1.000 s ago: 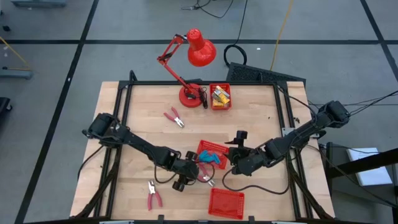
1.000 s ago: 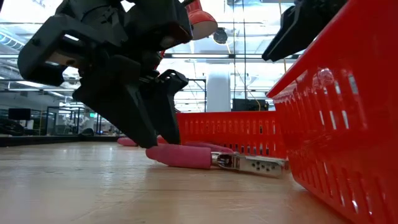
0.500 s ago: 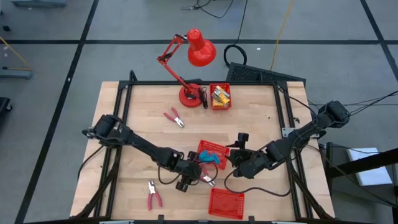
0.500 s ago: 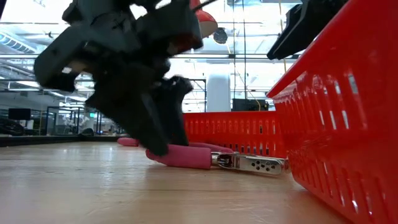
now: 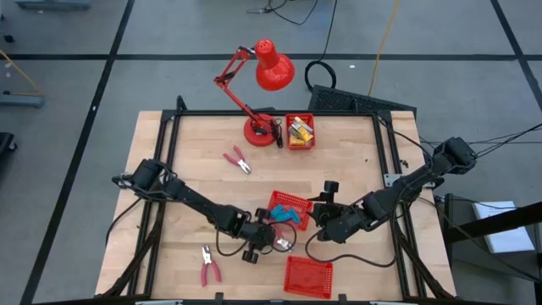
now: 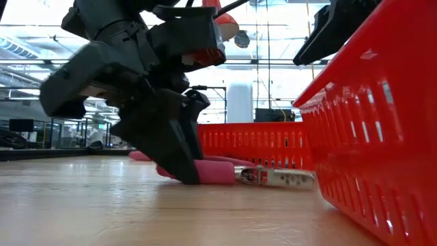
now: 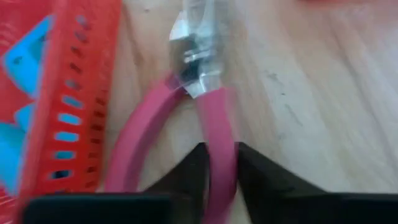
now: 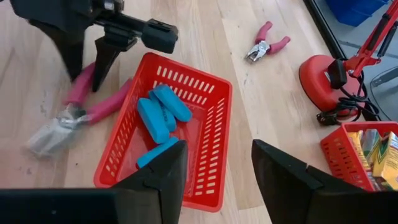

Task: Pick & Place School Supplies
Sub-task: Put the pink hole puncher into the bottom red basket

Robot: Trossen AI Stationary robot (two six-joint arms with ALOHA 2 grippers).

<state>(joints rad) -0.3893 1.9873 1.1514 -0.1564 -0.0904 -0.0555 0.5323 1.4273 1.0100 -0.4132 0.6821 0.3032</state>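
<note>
Lower and further toward the table's near edge than a second ago, the left gripper point(image 5: 269, 245) sits over the pliers point(image 5: 282, 241) in the high view, with the middle basket point(image 5: 290, 202) just beyond it and the right gripper point(image 5: 322, 213) off to its side above the wood.

From table height, the left gripper point(image 6: 179, 164) has its fingers down at the pink handle of the pliers point(image 6: 235, 173), whose metal jaws point away from it toward the near basket point(image 6: 382, 143).

The left wrist view shows the fingers point(image 7: 194, 165) apart, straddling one handle of the pliers point(image 7: 214, 124), not clamped.

From the right wrist, that gripper point(image 8: 219, 163) is spread open, blue erasers point(image 8: 158, 118) in the basket ahead.
</note>
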